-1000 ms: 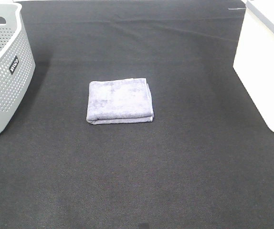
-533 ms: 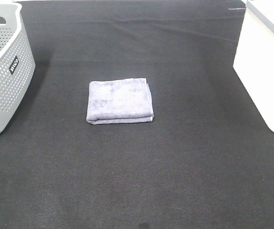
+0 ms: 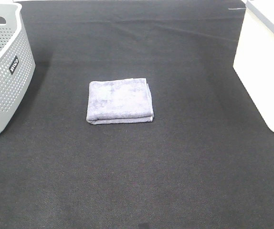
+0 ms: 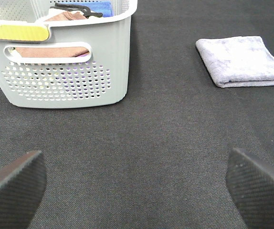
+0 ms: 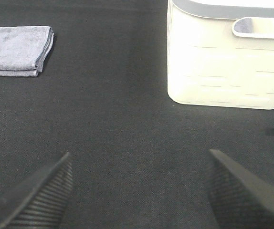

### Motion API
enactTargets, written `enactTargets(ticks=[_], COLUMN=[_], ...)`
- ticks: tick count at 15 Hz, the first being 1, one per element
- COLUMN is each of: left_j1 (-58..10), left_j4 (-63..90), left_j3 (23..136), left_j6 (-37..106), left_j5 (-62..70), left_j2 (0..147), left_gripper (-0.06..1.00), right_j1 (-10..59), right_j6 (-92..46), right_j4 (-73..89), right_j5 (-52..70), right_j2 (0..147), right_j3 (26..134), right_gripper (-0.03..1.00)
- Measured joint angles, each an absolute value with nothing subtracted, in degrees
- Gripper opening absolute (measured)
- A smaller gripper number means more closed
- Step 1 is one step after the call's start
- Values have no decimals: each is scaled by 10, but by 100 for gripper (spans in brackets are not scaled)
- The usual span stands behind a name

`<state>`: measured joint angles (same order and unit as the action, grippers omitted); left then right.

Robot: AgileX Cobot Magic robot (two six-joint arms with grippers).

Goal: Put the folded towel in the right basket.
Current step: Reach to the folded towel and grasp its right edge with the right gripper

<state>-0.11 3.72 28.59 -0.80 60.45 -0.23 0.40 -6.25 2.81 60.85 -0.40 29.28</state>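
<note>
A folded lavender-grey towel (image 3: 120,100) lies flat on the black mat near the middle. It also shows in the left wrist view (image 4: 242,60) and in the right wrist view (image 5: 17,50). The white right basket (image 3: 268,62) stands at the right edge; the right wrist view (image 5: 225,57) shows its side and handle. My left gripper (image 4: 137,183) is open and empty, well short of the towel. My right gripper (image 5: 137,183) is open and empty, in front of the white basket. Neither arm shows in the exterior high view.
A grey perforated basket (image 3: 3,71) stands at the left edge; the left wrist view (image 4: 60,57) shows cloths and a dark hanger inside it. The black mat (image 3: 137,176) covers the whole table.
</note>
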Motion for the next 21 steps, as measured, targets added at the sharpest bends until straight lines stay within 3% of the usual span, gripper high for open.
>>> enactTargets(ticks=[21], left_j1=[-1], left_j4=[37], left_j3=[286], left_j6=[-8], left_j5=[604], left_j2=[-2], left_gripper=[97], right_j1=[4], right_j6=[-62], right_j4=[28], right_j5=[608], right_j2=[-4], right_j3=[293], right_gripper=[73])
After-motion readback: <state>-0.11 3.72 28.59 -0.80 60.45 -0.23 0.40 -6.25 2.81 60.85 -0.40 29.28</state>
